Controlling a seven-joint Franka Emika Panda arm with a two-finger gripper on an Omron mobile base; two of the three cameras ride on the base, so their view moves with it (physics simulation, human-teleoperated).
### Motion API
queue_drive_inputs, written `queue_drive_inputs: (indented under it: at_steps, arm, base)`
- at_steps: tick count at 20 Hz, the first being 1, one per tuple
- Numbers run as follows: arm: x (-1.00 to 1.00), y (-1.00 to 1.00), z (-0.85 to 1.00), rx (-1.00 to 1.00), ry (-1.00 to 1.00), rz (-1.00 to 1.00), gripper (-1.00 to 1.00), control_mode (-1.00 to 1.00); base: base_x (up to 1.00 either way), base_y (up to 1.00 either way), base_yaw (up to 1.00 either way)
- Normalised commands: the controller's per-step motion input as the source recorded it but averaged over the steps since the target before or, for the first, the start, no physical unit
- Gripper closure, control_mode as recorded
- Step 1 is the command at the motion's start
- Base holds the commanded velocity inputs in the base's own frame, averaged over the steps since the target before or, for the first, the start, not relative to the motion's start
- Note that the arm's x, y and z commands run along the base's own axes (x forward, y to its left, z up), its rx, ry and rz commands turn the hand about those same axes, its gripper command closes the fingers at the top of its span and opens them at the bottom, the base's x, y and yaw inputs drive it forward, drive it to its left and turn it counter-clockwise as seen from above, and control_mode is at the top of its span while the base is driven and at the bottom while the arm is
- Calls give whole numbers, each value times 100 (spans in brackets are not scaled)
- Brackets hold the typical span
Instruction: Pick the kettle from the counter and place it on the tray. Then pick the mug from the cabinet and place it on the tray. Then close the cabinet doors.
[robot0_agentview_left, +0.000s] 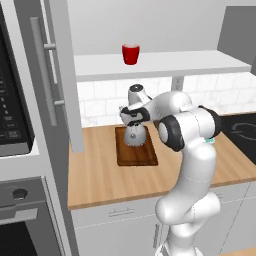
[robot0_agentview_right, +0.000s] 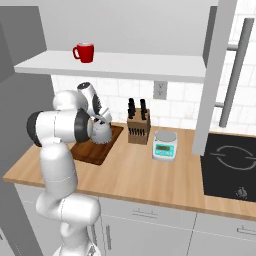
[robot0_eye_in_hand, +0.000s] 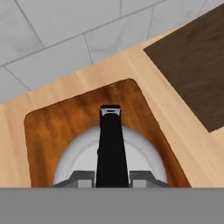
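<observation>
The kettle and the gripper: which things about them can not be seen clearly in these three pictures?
- Gripper: in the hand view its fingertips are in sight on each side of the kettle's handle, but whether they grip it is unclear.
- Kettle base: in the right base view the arm hides part of the kettle, so contact with the tray is unconfirmed.
- Mug: too small for detail.

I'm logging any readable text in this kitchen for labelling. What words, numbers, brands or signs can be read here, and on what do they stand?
No text can be quoted as it reads.
Kitchen scale: its teal display shows dark marks, too small to read.
Oven column panel: small pale marks on the dark front, too blurred to read.
Cooktop: pale ring outlines and a small round symbol, no letters.
Kettle, mug, tray, knife block: no markings.
</observation>
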Motion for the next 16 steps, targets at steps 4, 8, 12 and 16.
queue_drive_inputs:
  at_steps: [4, 8, 12, 16]
  arm:
    - [-5, 0, 0, 0, -2, 0, -100, -100]
    - [-49, 0, 2, 0, -20, 0, -100, -100]
    - [-85, 0, 15, 0, -23, 0, -100, -100]
    - [-100, 0, 45, 0, -27, 0, -100, -100]
  base:
    - [0, 0, 0]
    - [0, 0, 0]
    - [0, 0, 0]
    - [0, 0, 0]
